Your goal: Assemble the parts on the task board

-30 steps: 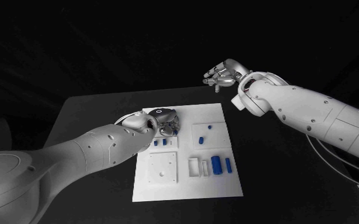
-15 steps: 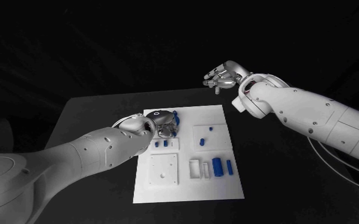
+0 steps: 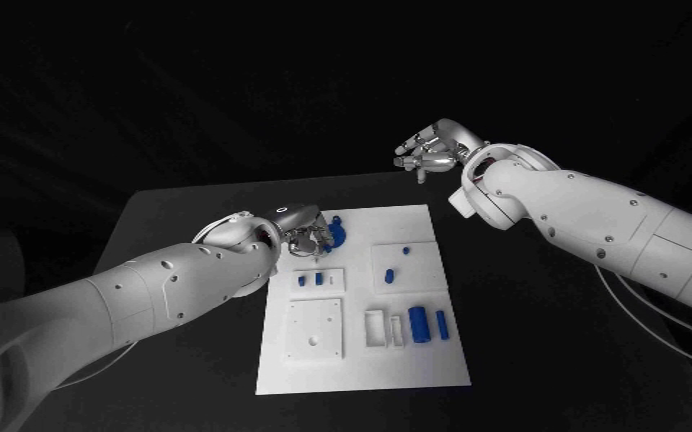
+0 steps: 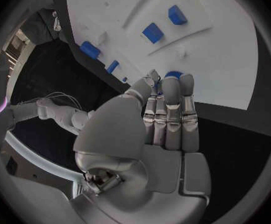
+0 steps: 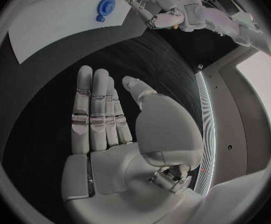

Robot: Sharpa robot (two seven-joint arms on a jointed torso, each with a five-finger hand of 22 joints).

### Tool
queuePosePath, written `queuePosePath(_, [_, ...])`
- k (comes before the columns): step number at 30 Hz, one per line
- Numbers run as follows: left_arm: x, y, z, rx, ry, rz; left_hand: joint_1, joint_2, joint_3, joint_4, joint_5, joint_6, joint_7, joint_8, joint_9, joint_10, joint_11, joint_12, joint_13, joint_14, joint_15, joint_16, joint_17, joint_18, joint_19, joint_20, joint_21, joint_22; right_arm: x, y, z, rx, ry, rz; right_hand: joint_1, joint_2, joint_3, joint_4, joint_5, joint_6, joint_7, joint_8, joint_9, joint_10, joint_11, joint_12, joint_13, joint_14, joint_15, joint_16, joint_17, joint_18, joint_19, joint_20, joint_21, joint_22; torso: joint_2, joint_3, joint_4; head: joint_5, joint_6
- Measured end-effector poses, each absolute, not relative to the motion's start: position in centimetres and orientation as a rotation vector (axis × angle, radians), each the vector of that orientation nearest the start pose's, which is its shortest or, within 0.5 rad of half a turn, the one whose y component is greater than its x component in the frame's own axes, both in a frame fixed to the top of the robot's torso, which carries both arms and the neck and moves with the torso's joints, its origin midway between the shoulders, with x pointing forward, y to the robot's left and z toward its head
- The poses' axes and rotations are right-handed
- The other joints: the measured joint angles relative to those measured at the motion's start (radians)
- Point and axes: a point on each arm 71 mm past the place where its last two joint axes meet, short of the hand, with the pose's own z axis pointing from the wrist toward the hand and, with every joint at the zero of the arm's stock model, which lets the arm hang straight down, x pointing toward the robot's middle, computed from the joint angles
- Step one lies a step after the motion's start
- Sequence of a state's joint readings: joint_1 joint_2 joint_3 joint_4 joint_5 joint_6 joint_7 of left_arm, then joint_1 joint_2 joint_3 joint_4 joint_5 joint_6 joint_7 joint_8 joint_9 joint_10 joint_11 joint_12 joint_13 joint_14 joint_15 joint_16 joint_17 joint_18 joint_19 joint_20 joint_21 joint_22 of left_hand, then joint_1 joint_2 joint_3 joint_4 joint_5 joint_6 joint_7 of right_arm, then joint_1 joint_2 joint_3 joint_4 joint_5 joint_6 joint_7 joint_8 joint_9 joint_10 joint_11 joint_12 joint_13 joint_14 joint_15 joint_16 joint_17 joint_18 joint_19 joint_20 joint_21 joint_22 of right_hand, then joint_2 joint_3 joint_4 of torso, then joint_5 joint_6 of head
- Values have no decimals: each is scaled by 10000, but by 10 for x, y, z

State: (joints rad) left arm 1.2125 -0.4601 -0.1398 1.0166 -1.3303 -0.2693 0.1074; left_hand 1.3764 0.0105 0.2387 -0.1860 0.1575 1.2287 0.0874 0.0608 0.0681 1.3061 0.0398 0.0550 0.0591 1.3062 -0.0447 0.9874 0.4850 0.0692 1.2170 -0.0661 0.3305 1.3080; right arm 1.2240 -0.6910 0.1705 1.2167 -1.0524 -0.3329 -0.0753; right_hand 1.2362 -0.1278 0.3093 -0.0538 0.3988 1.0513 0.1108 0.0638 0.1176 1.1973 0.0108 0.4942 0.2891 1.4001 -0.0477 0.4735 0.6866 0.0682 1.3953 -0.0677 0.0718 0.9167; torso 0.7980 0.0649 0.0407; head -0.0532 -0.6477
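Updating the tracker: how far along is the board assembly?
Early, apparently. Blue cylinder and smaller parts lie loose on the task board. Left hand has fingertips at the round blue part near the board's far edge; whether it grips is unclear. Right hand is open, raised beyond the board. Most assembly looks left.

Black bench (image 3: 188,212) seen in the lower half of the head frame, matte, edges faintly lit. Everything behind and beside it is swallowed by dark; a black backdrop with faint folds can be made out across the upper frame. No wall or floor detail can be told there. In the right wrist frame, a pale lit floor or wall area (image 5: 259,89) is seen at the right rim, bordered by a thin bright curved strip (image 5: 205,129).
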Motion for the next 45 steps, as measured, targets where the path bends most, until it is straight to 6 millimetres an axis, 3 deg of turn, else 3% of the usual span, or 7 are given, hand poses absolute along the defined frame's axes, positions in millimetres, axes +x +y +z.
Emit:
queuePosePath(10, [550, 166, -231, 1620, 17736, -6978, 1, -1, 0, 0, 0, -3, -1, -1, -5, 0, 0, 0, -2, 0, 0, 0, -17, 0, 0, 0, 0, -1, 567, -235, -121, 4060, 15191, 7723, 0, 0, 0, 0, 0, 0, 0, 0, 1, 0, 0, 0, 0, 0, 0, 0, 0, 0, 0, 0, 0, 0, -25, -35, 78, -44, -68])
queuePosePath(18, [551, 176, -234, 1405, 17910, -6829, 6, -7, 0, -1, -1, -5, -3, -36, -14, -1, 0, 0, -4, -1, 0, 0, -34, 0, -1, 0, 0, -2, 567, -236, -121, 4077, 15195, 7710, 0, 0, 0, 0, 0, 0, 0, 0, 1, 0, 0, 0, 0, 0, 0, 0, 11, 0, 0, 0, 0, -12, -26, -34, 87, -58, -81])
queuePosePath(35, [550, 170, -260, 1355, 18367, -6798, 13, -15, -1, -1, -1, -73, 32, -41, -9, -63, 7, 0, -5, 0, 1, 0, -61, -1, -1, 0, 1, -4, 568, -235, -122, 4092, 15215, 7714, 0, 0, 0, 0, 0, 0, -1, 0, 2, 0, 1, 0, 0, 0, 0, 0, 9, 0, 0, 0, 0, -11, -24, -11, 68, -13, -110])
queuePosePath(45, [552, 169, -263, 1404, 18332, -6810, 26, -28, -1, -1, -1, -92, 16, 2, -12, -63, 7, 0, -6, -1, 1, 0, -60, -1, -1, 0, 1, -5, 568, -234, -122, 4082, 15226, 7734, 0, 0, 0, 0, 0, 1, -1, 0, 2, 0, 1, 0, 0, -1, 0, 0, 8, 0, -1, 0, 0, -10, -24, -7, 65, -20, -109])
